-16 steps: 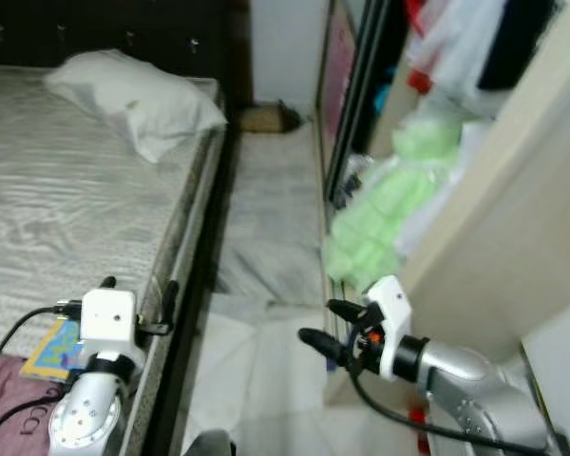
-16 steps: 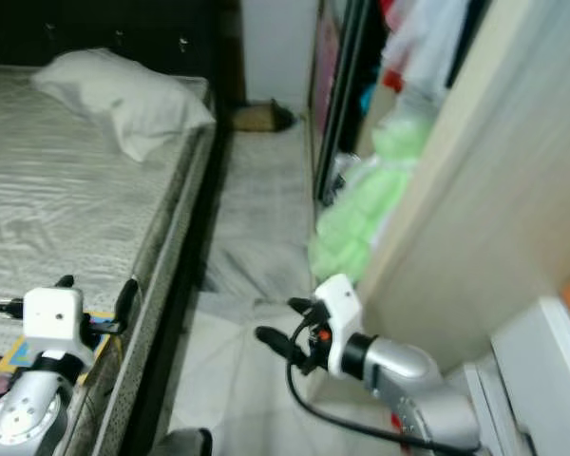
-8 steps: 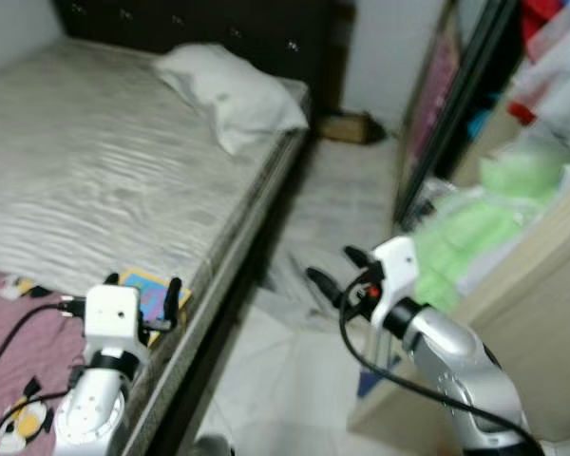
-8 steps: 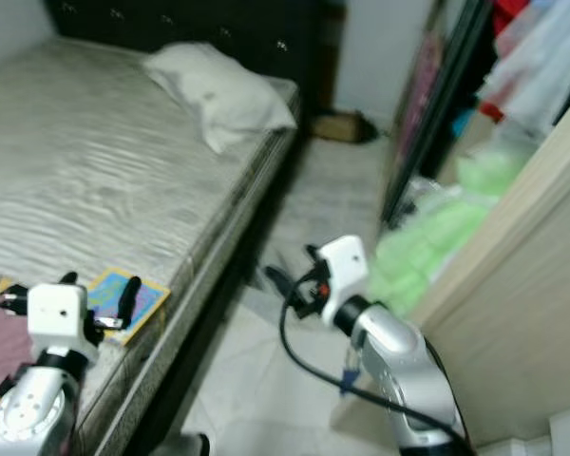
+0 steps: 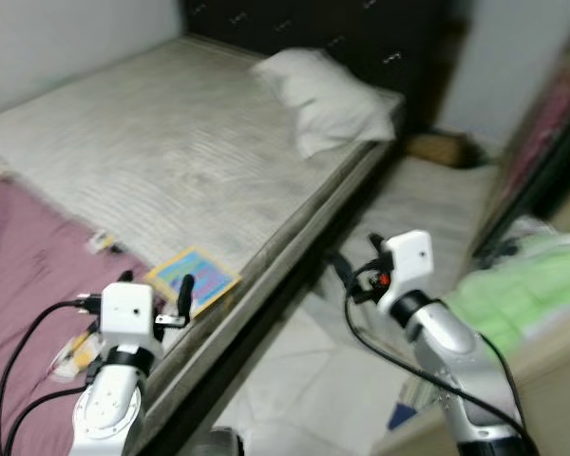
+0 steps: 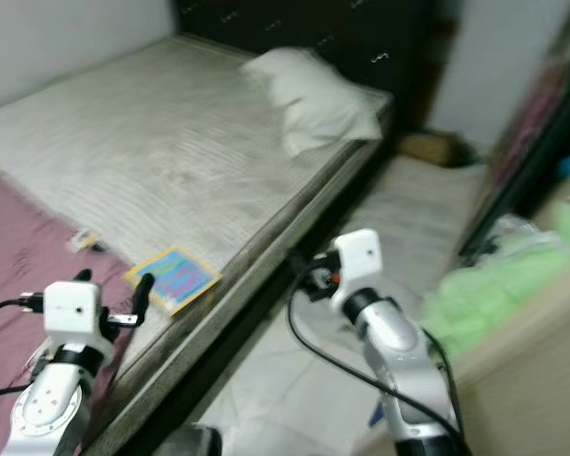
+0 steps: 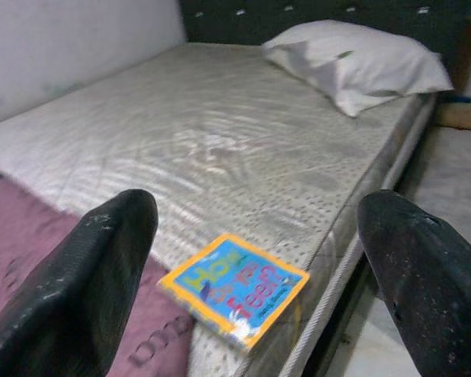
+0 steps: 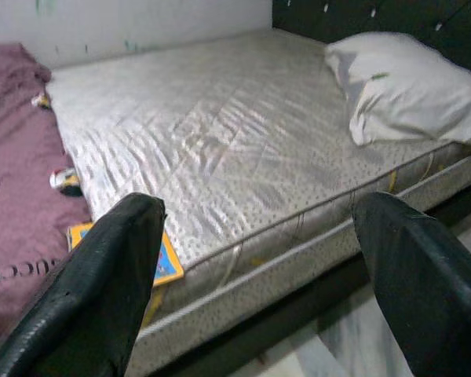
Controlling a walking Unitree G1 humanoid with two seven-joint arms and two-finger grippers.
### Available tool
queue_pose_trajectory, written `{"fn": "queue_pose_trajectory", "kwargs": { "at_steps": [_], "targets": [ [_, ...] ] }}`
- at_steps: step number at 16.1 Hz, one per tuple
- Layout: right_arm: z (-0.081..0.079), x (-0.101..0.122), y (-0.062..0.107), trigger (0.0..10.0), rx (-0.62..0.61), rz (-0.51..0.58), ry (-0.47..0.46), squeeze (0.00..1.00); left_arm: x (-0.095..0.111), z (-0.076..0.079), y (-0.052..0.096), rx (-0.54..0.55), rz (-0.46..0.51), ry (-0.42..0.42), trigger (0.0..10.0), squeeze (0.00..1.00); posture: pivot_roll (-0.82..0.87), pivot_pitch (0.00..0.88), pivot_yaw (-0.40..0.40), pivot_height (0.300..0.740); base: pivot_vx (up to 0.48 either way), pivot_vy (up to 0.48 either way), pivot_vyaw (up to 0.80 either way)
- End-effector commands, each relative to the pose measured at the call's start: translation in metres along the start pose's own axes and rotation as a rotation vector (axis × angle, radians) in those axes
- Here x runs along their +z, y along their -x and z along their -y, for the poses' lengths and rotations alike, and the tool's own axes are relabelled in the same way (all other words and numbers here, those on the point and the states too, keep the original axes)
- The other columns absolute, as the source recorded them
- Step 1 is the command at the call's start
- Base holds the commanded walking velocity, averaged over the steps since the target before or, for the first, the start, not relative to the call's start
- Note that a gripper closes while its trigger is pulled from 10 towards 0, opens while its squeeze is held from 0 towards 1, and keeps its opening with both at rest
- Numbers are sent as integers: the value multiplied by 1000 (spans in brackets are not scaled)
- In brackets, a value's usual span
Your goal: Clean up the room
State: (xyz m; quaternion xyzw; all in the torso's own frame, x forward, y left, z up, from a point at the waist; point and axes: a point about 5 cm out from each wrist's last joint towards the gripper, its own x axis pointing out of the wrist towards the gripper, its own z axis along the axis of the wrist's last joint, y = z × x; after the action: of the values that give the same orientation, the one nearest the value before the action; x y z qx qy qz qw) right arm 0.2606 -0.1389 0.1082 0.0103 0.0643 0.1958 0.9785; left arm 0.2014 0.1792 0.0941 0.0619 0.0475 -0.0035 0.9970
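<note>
Here, both end effectors gaping, left end effector (image 7: 251,259) facing book (image 7: 234,287), right end effector (image 8: 259,259) facing mattress (image 8: 220,149)

Thin square book w/ yellow border and blue cover (image 7: 234,288), colourful lettering on front, lies flat, face up, near the side edge of the bare grey quilted mattress (image 5: 199,161), corner toward that edge, shut. Its far side touches or slightly overlaps the crumpled mauve blanket (image 5: 28,275) spread over the foot end. Small cartoon figures printed on the blanket nr the book, too blurred to ID. White pillow (image 5: 328,100) sits at the head end, askew, by the dark headboard.
</note>
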Motion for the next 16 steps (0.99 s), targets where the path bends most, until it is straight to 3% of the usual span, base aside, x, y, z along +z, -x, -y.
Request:
{"fn": "queue_pose_trajectory", "kwargs": {
  "at_steps": [1,16],
  "targets": [
    [-3,4,-3,10000,1,25,9,0,1,-5,0,23,2,-23,10000,0,2,71,-55,740,0,0,800],
    [-7,5,-10,10000,-8,56,18,0,2,-5,-3,12,13,-34,10000,0,7,72,-57,740,0,0,800]
  ]
}}
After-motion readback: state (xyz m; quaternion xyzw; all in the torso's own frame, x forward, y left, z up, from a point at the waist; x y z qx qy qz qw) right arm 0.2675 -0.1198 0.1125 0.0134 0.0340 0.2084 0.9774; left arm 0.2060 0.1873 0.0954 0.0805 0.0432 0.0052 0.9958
